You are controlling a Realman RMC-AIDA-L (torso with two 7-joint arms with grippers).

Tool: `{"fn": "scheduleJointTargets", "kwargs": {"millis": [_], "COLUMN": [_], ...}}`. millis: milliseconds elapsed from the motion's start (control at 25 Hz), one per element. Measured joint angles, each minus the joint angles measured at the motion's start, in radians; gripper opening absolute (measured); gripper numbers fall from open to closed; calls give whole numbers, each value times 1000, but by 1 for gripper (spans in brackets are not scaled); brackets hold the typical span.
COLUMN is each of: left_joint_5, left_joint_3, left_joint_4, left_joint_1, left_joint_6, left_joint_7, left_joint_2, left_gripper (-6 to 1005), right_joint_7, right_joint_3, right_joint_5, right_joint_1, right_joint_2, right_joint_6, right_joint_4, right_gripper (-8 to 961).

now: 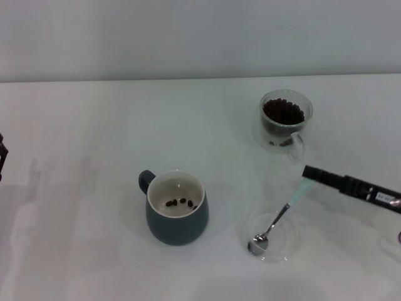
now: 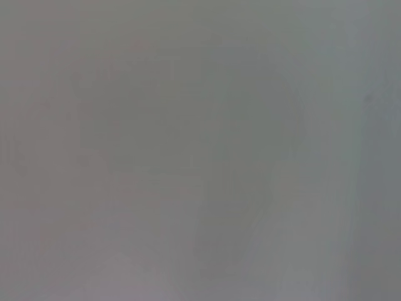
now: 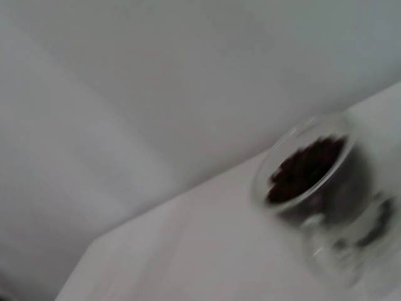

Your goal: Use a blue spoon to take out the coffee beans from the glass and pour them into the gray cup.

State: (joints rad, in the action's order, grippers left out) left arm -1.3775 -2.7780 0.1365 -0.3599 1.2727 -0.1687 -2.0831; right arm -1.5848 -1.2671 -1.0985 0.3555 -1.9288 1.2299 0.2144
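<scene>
The right gripper (image 1: 307, 172) reached in from the right edge of the head view, and its dark fingers were opening at the pale end of the blue spoon (image 1: 276, 221). The spoon's metal bowl rested in a flat clear saucer (image 1: 285, 251) at the lower right, tilted down from the handle. The glass (image 1: 285, 118) stood at the upper right, well filled with coffee beans (image 1: 283, 111). The gray cup (image 1: 177, 209) stood lower, left of the middle, with only a few beans on its cream bottom. The left gripper (image 1: 2, 157) showed as a dark piece at the left edge (I could not tell if it was open or closed).

I judged a grip there risky: held only at the very end, the spoon could turn between the fingers when pushed into the beans. The glass looked light, so a sideways push could shift it or tip it.
</scene>
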Motion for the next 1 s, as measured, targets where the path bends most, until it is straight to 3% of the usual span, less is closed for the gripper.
{"fn": "scheduleJointTargets", "kwargs": {"millis": [40,280,400,520,560,640,680,720,760,800,920,1000], "left_joint_5": [0,0,0,0,0,0,1,3,9,9,9,8], "left_joint_3": [0,0,0,0,0,0,-2,-4,-8,-8,-6,-5], "left_joint_4": [0,0,0,0,0,0,2,6,20,20,31,37], "left_joint_1": [1,1,1,2,2,2,0,-2,-5,-5,-1,1], "left_joint_6": [0,3,4,4,4,4,4,4,13,13,27,27], "left_joint_7": [0,0,0,-4,-4,-6,-6,-5,2,2,8,7], "left_joint_2": [0,0,0,0,0,-1,-2,-2,-2,-2,-3,-4], "left_gripper": [684,686,686,685,685,685,684,684,684,685,689,691], "right_joint_7": [0,24,82,300,300,519,640,793,1093,1093,1425,1541], "right_joint_3": [13,134,251,462,462,562,595,620,643,643,648,648], "right_joint_5": [0,0,0,1,1,4,19,47,142,142,290,327], "right_joint_1": [-3,-40,-73,-128,-128,-138,-131,-114,-67,-67,6,27], "right_joint_2": [6,47,55,-7,-7,-60,-76,-85,-85,-85,-86,-88], "right_joint_6": [-3,-17,-16,-12,-12,-12,-9,0,17,17,41,85], "right_joint_4": [1,7,24,121,121,163,157,133,32,32,-131,-185], "right_gripper": [257,508,753,788,799,810,810,809,808,808,807,808]}}
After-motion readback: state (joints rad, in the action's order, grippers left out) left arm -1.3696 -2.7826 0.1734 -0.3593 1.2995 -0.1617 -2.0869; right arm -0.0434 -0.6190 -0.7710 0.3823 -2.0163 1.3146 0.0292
